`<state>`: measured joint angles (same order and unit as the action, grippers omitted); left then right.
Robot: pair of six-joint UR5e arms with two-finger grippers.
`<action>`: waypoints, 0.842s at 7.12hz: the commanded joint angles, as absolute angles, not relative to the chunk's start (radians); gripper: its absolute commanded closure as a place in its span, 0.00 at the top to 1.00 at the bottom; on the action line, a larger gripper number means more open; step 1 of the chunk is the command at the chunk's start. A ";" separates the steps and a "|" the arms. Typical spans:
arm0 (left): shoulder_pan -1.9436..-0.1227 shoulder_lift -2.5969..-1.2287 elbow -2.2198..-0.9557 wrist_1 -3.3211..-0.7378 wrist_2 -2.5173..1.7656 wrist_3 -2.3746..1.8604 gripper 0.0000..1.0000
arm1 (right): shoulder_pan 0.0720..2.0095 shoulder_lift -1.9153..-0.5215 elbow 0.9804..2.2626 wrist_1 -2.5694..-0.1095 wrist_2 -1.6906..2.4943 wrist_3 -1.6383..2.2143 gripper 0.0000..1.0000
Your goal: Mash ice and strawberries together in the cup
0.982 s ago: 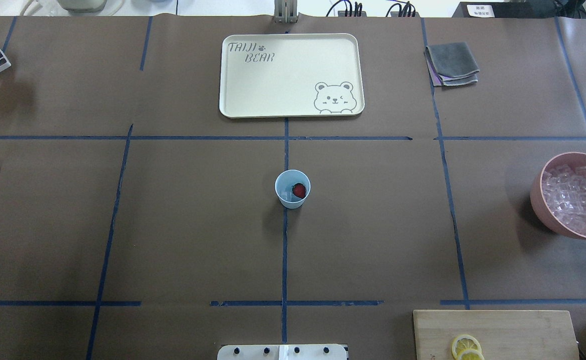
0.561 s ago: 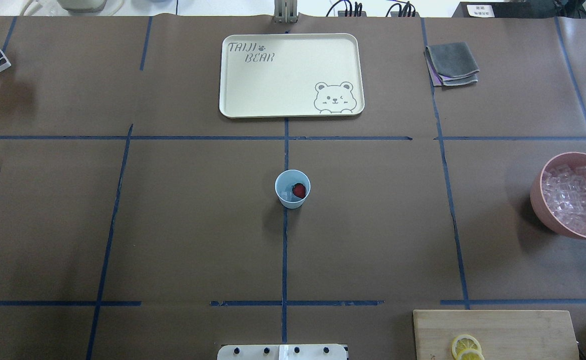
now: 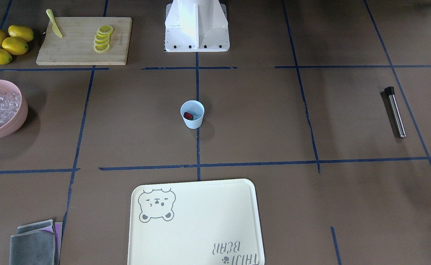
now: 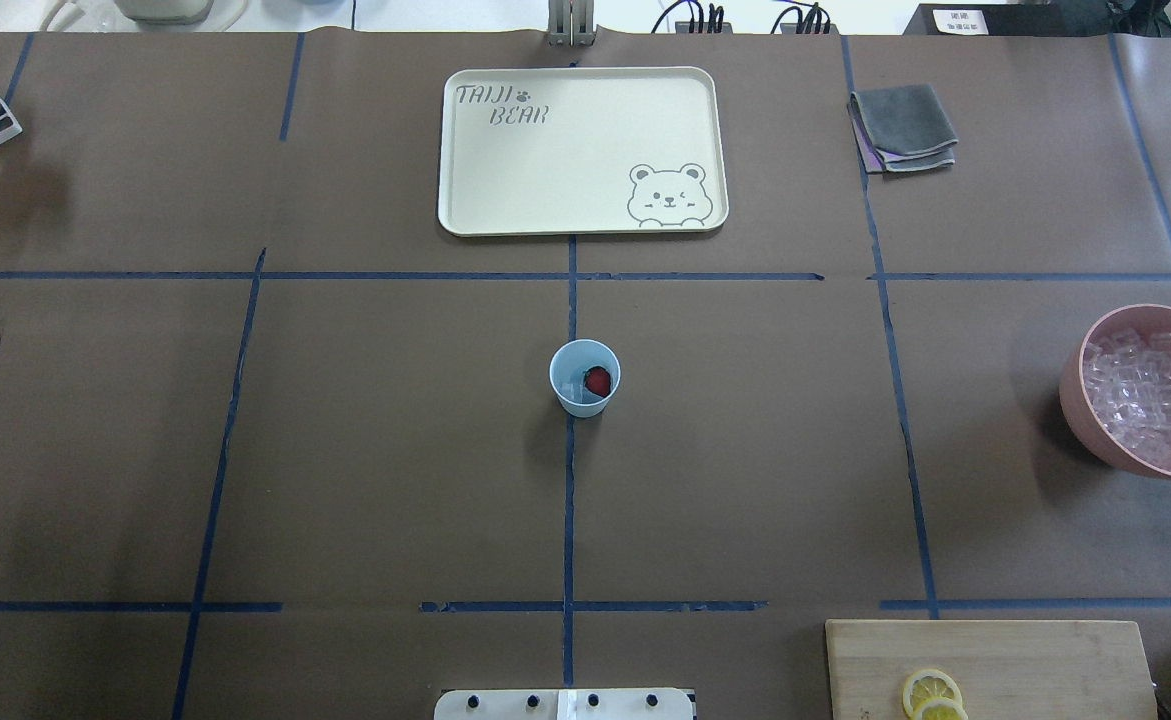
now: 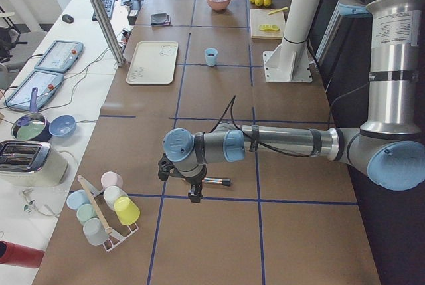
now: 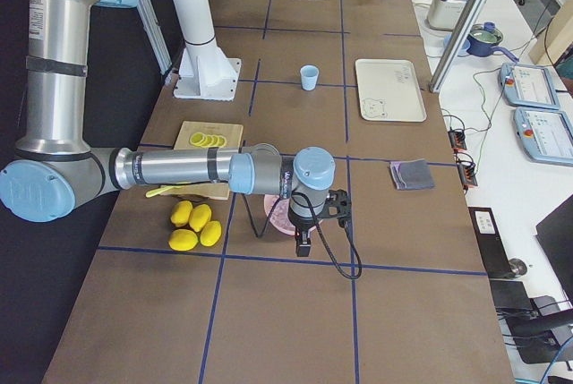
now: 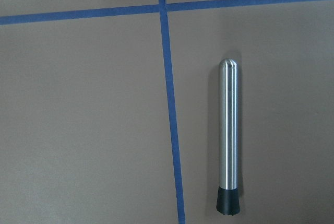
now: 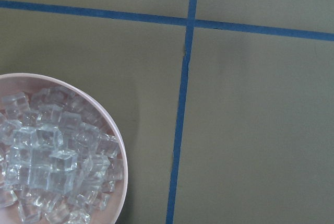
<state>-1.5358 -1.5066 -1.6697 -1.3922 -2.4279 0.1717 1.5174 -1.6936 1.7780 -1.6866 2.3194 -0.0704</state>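
Observation:
The pale blue cup [image 4: 584, 378] stands upright at the table's centre, also visible in the front view as the cup [image 3: 192, 114]. One dark red strawberry [image 4: 598, 380] lies inside it beside a faint clear piece of ice [image 4: 572, 389]. My left gripper [image 5: 194, 196] shows only in the left side view, hanging over a steel muddler [image 7: 228, 140]; it is open. My right gripper [image 6: 303, 246] shows only in the right side view, above the pink bowl [image 8: 119, 145] of ice cubes [image 8: 47, 161]; it is open too.
A cream bear tray [image 4: 465, 150] lies beyond the cup and a grey cloth [image 4: 902, 127] at the far right. A cutting board [image 3: 75, 51] carries lemon slices [image 3: 103, 38] and a yellow knife, with whole lemons [image 3: 5, 43] beside it. A cup rack [image 5: 106, 208] stands at the left end.

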 commanded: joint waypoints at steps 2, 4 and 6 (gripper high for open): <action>-1.510 -1.502 -1.667 -1.391 -2.427 0.170 1.00 | 1.511 -1.693 1.767 -1.645 2.319 -0.069 1.00; -1.508 -1.502 -1.667 -1.391 -2.427 0.170 1.00 | 1.511 -1.694 1.763 -1.643 2.319 -0.072 1.00; -1.508 -1.502 -1.667 -1.394 -2.428 0.169 1.00 | 1.506 -1.690 1.759 -1.643 2.332 -0.072 1.00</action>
<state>-1.5086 -1.5018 -1.6675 -1.3927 -2.4270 0.1699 1.5089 -1.6927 1.7614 -1.6434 2.3241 -0.0719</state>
